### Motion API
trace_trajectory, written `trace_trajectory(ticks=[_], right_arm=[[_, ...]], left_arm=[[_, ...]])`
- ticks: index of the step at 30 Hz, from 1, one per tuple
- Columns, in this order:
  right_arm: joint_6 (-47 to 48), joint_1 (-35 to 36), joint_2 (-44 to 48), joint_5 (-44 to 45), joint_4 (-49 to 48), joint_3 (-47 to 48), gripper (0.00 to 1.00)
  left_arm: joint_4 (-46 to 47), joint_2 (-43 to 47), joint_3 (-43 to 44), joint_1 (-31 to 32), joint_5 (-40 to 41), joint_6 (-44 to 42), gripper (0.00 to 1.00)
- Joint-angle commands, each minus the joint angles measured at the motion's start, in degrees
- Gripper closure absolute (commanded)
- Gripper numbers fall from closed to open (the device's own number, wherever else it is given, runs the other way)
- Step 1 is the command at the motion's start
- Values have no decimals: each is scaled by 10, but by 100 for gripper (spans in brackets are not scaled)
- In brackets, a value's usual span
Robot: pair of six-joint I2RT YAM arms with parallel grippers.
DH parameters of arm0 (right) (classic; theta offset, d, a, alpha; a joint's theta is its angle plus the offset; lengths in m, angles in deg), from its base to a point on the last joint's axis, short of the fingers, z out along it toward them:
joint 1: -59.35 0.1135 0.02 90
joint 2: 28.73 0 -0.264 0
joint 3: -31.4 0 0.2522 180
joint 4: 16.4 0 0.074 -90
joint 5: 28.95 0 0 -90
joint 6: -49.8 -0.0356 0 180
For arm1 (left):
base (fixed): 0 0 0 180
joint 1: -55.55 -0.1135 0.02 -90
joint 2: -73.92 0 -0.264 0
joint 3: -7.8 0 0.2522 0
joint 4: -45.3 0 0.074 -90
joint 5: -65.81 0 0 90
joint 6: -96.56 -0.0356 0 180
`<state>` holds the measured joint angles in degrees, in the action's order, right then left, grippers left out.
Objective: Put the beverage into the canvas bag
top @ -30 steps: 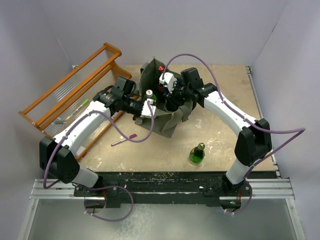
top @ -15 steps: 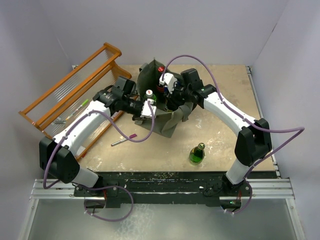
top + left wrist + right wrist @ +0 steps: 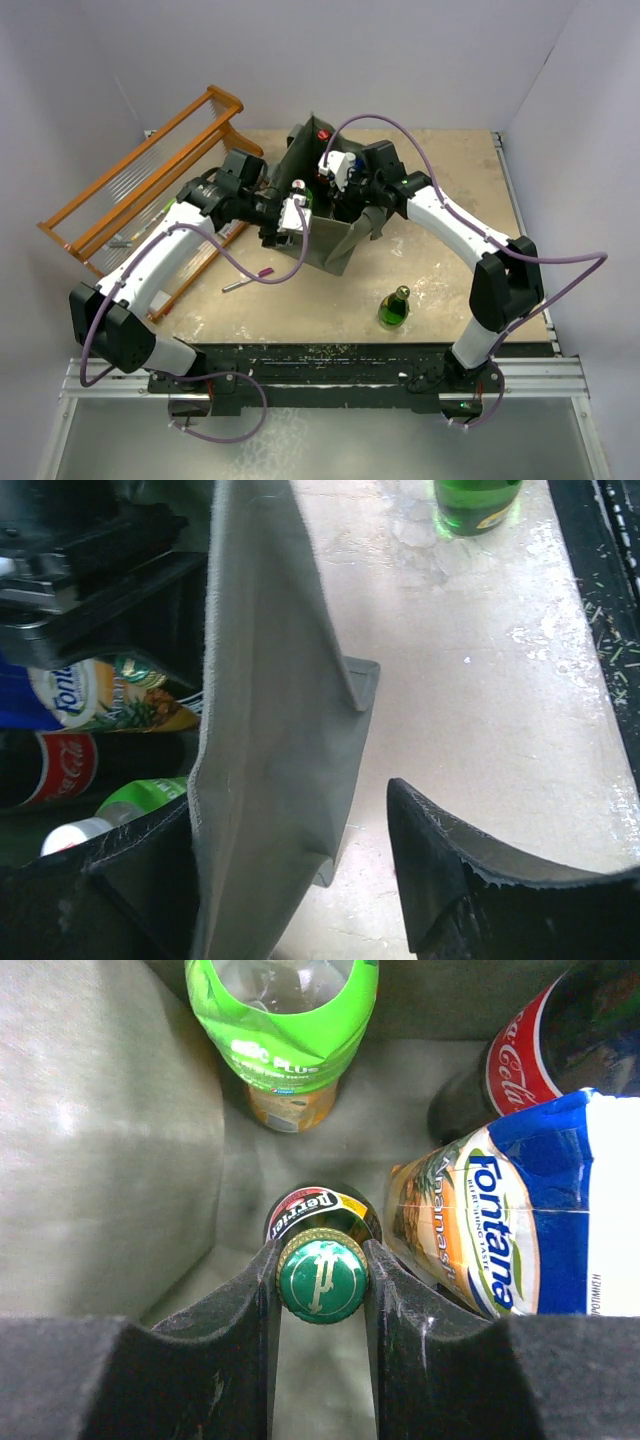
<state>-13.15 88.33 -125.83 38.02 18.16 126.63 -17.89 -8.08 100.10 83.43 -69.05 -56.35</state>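
Observation:
The grey-green canvas bag stands mid-table with both grippers at its mouth. Inside it, my right gripper is shut on the green cap of a Perrier bottle, which stands upright on the bag floor. My left gripper is open astride the bag's near wall; the fabric lies against the left finger, clear of the right finger. A second green glass bottle stands on the table outside the bag.
The bag also holds a green-labelled bottle, a Coca-Cola bottle and a Fontana juice carton. An orange wooden rack leans at the far left. A pink-tipped pen lies near the bag.
My left gripper has opened and let go of the bag's wall, shifting slightly left. The bag now stands squarer. The right gripper has kept its hold on the bottle.

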Motion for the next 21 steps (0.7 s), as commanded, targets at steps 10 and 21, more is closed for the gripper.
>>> trace_trajectory(ticks=[10,21], right_arm=[[40,-5,-24,-56,62,37,100],[8,-4,-25,-80,11,19,100]], left_arm=[[-153,-69,176,-4,72,26,23],[-128,-65,176,-4,52,14,25]])
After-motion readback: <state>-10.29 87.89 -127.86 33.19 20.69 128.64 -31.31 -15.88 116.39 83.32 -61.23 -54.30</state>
